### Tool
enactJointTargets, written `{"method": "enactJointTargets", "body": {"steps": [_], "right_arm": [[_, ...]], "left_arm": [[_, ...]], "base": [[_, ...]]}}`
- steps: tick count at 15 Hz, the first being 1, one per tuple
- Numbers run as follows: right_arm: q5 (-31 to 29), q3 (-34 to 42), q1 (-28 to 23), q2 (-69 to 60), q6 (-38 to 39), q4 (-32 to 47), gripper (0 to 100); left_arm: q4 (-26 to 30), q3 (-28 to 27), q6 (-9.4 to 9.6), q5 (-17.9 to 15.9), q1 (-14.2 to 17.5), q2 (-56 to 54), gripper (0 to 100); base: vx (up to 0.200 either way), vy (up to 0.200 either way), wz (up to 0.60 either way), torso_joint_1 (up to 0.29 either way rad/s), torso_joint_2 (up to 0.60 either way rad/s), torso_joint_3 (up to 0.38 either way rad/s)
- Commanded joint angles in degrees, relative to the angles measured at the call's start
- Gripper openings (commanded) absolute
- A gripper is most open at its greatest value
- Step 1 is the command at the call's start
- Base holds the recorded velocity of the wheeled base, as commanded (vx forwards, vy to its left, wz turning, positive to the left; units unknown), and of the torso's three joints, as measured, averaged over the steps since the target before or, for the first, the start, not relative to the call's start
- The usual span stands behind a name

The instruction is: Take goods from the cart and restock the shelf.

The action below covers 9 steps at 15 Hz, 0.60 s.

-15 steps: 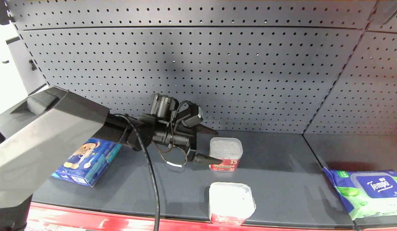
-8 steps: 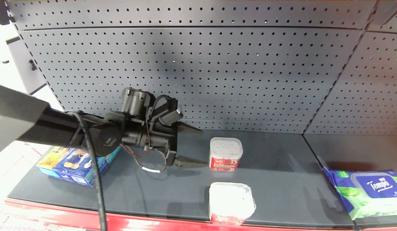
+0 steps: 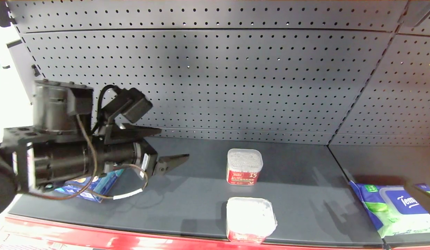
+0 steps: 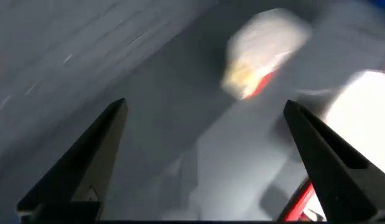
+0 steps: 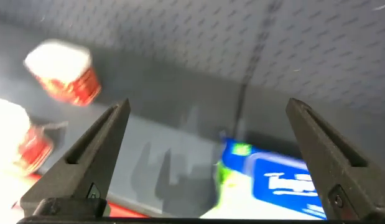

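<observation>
My left gripper (image 3: 175, 143) has drawn back toward the left end of the shelf (image 3: 305, 187). A second ago its fingers stood on either side of the rear tub (image 3: 244, 166); half a second ago they were just clear of it. Now they are well apart from it, spread wide with nothing between them, above the shelf near the blue box (image 3: 93, 184), which my arm partly hides.

The rear tub has stayed where it was, upright in the middle of the shelf. The front tub (image 3: 249, 218) has not moved either and stands at the front edge, straight ahead of the rear one.

My right gripper (image 5: 209, 102) also has its fingers apart and holds nothing. It hangs over the shelf, facing the wipes pack (image 5: 273, 180) at the right end. In the head view a dark, blurred shape has come in over that pack's right side; I cannot tell what it is.
</observation>
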Motion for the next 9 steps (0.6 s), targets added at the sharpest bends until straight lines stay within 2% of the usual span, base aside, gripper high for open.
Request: {"method": "enactJointTargets", "body": {"steps": [1, 2, 3, 4, 5, 8, 9], "right_arm": [[0.21, -0.07, 1.85, 8.06, -0.01, -0.05, 100], [0.21, -0.15, 3.52, 11.49, -0.01, -0.49, 100], [-0.14, -0.33, 5.8, 14.13, 0.25, -0.58, 100], [-0.41, -0.59, 7.47, 15.8, 0.34, -0.58, 100], [-0.49, -1.12, 9.76, 19.14, 0.16, -0.58, 100], [-0.49, -3.05, 12.04, 23.18, 0.25, -0.67, 100], [-0.49, -3.05, 12.3, 23.27, 0.16, -0.67, 100]], "left_arm": [[0.41, 10.66, -13.61, 14.73, -7.06, -16.76, 100], [1.2, 12.33, -18.1, 19.39, -8.73, -20.45, 100], [2.78, 13.48, -18.89, 23.35, -8.73, -23.09, 100], [4.19, 14.18, -18.89, 26.69, -8.73, -25.19, 100], [7.7, 15.15, -18.89, 31.96, -8.73, -29.59, 100], [17.55, 14.71, -18.89, 32.75, -7.24, -37.59, 100], [22.73, 14.62, -18.98, 32.75, -5.13, -41.45, 100]], "base": [[0.0, 0.0, 0.0, 0.0, 0.0, 0.0], [0.0, 0.0, 0.0, 0.0, 0.0, 0.0], [0.0, 0.0, 0.0, 0.0, 0.0, 0.0], [0.0, 0.0, 0.0, 0.0, 0.0, 0.0], [0.0, 0.0, 0.0, 0.0, 0.0, 0.0], [0.0, 0.0, 0.0, 0.0, 0.0, 0.0], [0.0, 0.0, 0.0, 0.0, 0.0, 0.0]]}}
